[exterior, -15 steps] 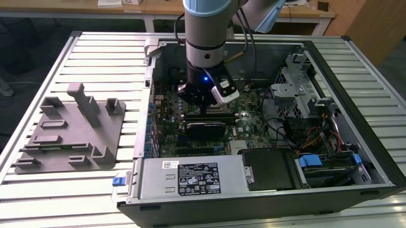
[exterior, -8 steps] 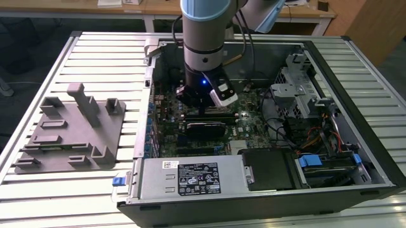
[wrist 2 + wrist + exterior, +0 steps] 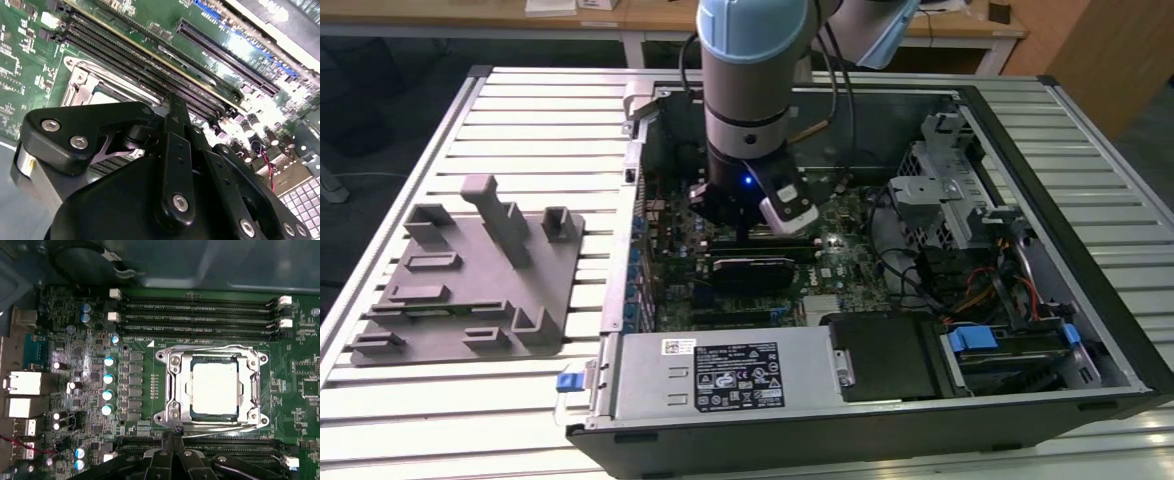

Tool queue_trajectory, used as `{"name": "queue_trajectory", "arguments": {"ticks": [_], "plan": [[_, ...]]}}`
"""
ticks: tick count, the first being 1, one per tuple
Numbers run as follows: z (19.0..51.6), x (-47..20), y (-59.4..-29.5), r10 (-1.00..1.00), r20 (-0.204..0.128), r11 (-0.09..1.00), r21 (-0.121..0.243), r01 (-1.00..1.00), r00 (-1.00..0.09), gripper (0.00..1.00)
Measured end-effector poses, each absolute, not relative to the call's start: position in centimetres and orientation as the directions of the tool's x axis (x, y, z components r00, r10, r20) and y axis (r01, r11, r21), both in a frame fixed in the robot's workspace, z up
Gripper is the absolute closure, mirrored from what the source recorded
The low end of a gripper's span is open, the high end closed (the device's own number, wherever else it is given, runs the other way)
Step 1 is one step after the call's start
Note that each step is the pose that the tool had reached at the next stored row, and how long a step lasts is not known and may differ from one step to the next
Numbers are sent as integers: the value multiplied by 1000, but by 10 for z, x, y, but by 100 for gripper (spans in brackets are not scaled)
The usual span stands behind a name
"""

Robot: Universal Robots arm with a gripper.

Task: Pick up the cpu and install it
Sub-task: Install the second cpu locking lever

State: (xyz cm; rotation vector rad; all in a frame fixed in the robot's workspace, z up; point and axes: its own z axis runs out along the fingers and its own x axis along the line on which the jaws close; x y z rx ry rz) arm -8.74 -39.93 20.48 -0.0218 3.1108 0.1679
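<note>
A ribbed metal worktable point(image 3: 427, 140) is spreading out beneath and all around the tool. Beyond the tool, pale wooden desks point(image 3: 640, 22) are lining the far side, over what is probably dark flooring point(image 3: 387, 70). Even light is falling across everything.

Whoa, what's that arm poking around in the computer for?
A robot arm is reaching down into an open computer case lying on a slatted table. Its tool sits low over the green motherboard, just beside the processor socket. In the first wrist view the cpu already lies in the socket, under the metal retaining frame. A grey fixture block sits beside the case.
</note>
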Motion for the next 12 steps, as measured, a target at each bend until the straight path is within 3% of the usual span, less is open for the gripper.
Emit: {"name": "queue_trajectory", "arguments": {"ticks": [7, 12], "plan": [[203, -90, -408, -12, -31, 985, 171, -17, -999, 89], [202, -91, -414, -11, -33, 981, 195, -17, -999, 89]]}}
